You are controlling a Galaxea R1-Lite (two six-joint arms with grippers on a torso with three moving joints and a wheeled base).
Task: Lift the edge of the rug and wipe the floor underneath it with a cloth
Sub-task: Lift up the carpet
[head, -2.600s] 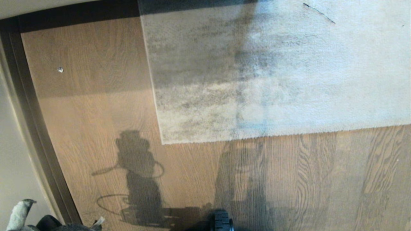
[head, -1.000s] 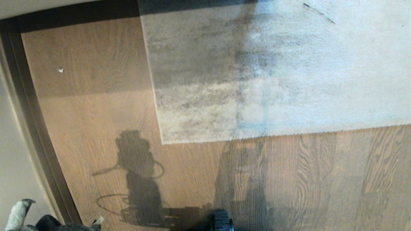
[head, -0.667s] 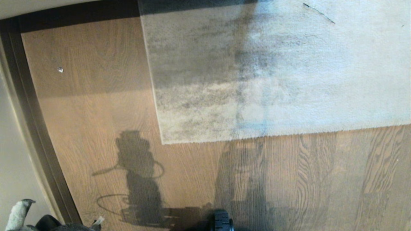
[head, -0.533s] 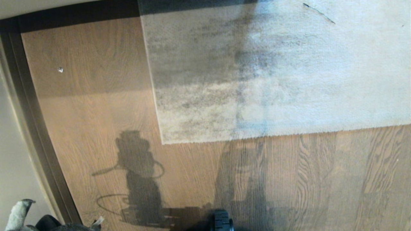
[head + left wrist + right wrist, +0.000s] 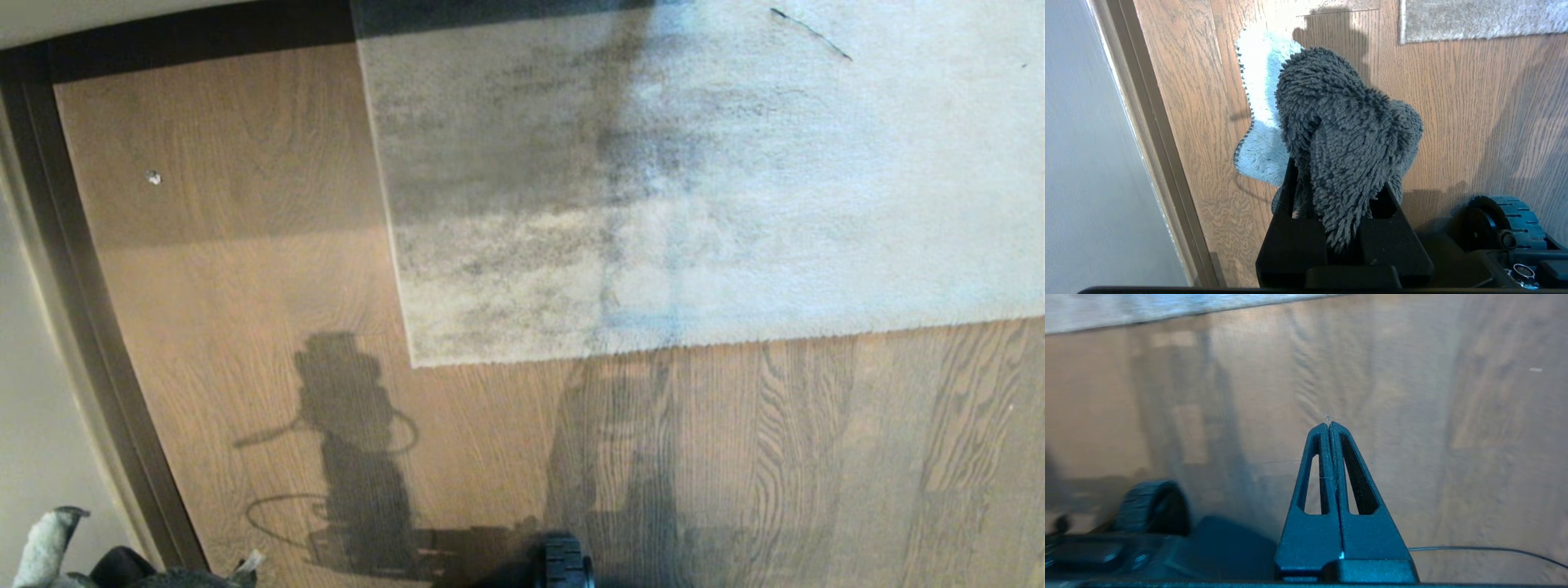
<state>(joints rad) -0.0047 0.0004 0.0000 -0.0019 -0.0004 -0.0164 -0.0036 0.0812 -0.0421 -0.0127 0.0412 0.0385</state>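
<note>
Your cloth (image 5: 1347, 134) sits bunched between the left gripper's (image 5: 1337, 196) jaws, clamped there, its fuzzy dark grey pile spilling over them and a pale blue-white side showing behind. Ahead of those jaws, well apart, the rug edge (image 5: 1478, 38) lies flat on the floor (image 5: 1453, 122); the head view shows its corner (image 5: 416, 359) down too. Your right gripper (image 5: 1329, 426) hangs over bare floor, jaws pressed together on nothing, rug border far beyond them. A wheel (image 5: 1502, 220) sits beside the left jaws.
</note>
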